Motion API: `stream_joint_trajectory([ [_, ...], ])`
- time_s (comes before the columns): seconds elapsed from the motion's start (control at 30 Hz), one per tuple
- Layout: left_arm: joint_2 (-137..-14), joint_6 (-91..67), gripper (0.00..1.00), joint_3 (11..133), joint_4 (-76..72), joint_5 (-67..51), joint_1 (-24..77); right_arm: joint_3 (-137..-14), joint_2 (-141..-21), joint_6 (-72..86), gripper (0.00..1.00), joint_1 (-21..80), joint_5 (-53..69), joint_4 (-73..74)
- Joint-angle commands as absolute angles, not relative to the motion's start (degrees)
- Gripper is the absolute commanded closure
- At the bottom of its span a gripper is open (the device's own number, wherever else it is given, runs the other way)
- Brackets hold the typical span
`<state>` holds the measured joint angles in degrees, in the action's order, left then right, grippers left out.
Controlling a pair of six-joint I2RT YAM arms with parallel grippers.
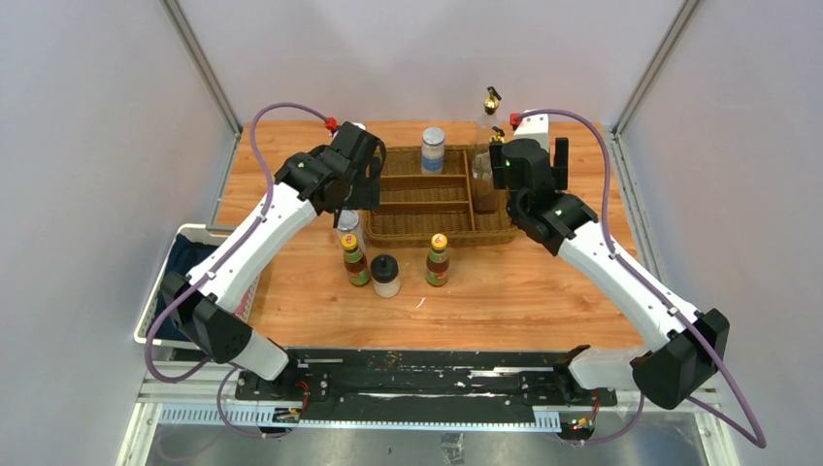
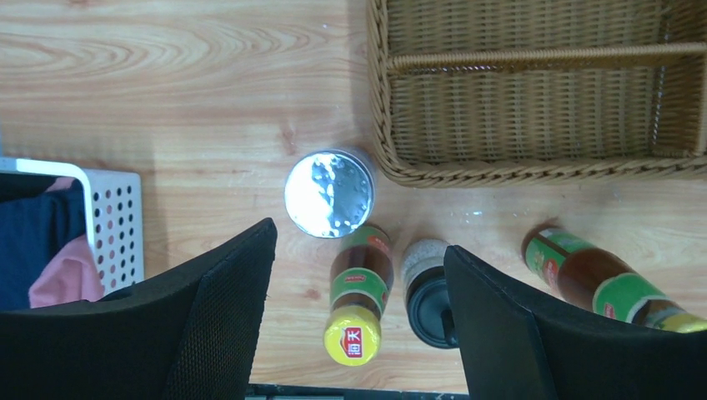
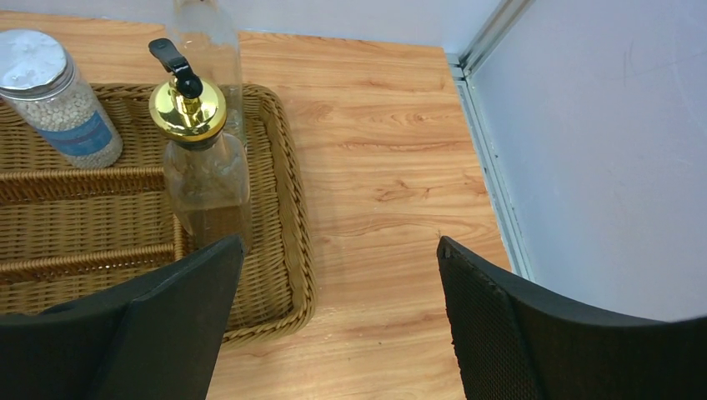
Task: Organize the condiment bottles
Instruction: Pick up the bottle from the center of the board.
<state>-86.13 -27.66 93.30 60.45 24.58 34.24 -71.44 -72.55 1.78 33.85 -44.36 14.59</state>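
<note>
White bin (image 1: 158, 291): off the table's (image 1: 543, 282) left edge, dark cloth inside.
Left gripper (image 2: 358, 242): jaws spread, holding nothing, above the near row of bottles.
Shaker (image 2: 329, 193): upright on the table, just beside the tray's near left corner.
Sauce bottle (image 2: 358, 296): just in front of the shaker.
Black-lidded jar (image 2: 429, 292): right beside that bottle.
Second sauce bottle (image 2: 600, 283): further right, apart.
Wicker tray (image 2: 400, 171): mid-table.
Second shaker (image 3: 54, 96): in the tray's back compartment.
Cruet (image 3: 204, 158): in the tray's right compartment.
Second cruet (image 3: 208, 42): behind it; in or behind the tray, unclear.
Right gripper (image 3: 340, 246): jaws wide, holding nothing.
</note>
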Motion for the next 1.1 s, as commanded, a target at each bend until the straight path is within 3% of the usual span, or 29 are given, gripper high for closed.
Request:
stream_joint_trajectory([
  [0.0,-84.8,-28.7,0.21,92.5,60.4,20.5,34.0,-71.5,-72.5,2.3,0.1,34.0,-43.3,15.1],
  [0.13,-76.4,-28.9,0.22,85.9,52.4,20.9,35.7,-71.0,-71.4,2.3,0.1,33.9,-43.3,15.1],
  [0.37,-68.8,-25.0,0.21,77.3,43.1,31.2,46.7,-70.6,-71.0,2.8,0.1,34.1,-43.1,15.9],
  [0.67,-71.9,-17.7,0.2,76.7,41.8,38.8,57.2,-70.3,-70.4,2.9,0.1,34.2,-44.0,16.9],
  [0.83,-73.8,-11.8,0.2,74.6,37.1,40.0,62.8,-70.3,-70.7,2.6,0.1,34.2,-45.4,16.9],
  [1.07,-67.3,-10.3,0.2,62.2,20.6,34.1,65.3,-71.3,-70.6,1.8,0.1,33.3,-47.9,16.3],
])
